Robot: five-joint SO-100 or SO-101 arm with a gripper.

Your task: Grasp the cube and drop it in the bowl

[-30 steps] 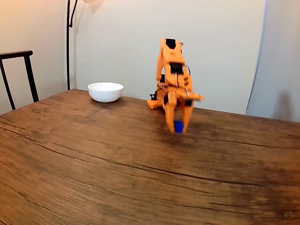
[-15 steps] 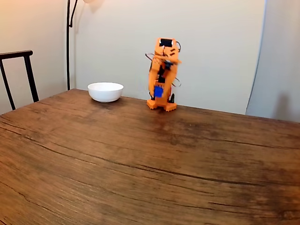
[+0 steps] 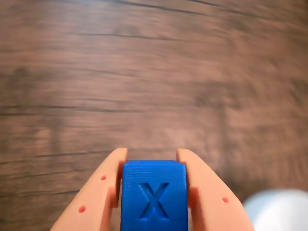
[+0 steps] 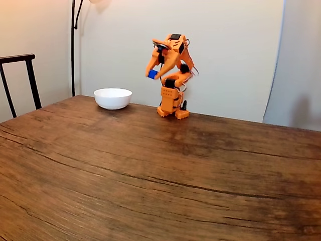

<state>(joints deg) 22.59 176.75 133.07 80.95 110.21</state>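
Dark wood table (image 4: 150,165) runs back to a pale wall, where the white bowl (image 4: 113,98) sits; nothing is visible above its rim. Well above the table, right of the bowl, the orange hand (image 4: 152,74) grips the blue cube (image 3: 154,195), embossed with an X.

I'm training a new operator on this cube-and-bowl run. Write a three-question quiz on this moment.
1. True or false: the cube is lying on the table.
2. In the wrist view, what mark is on the cube's facing side?
3. In the fixed view, the bowl is: A) left of the gripper, down on the table; B) right of the arm's base; C) directly under the cube.

Key: 1 false, it is clamped between the fingers, up in the air. 2 an X. 3 A.
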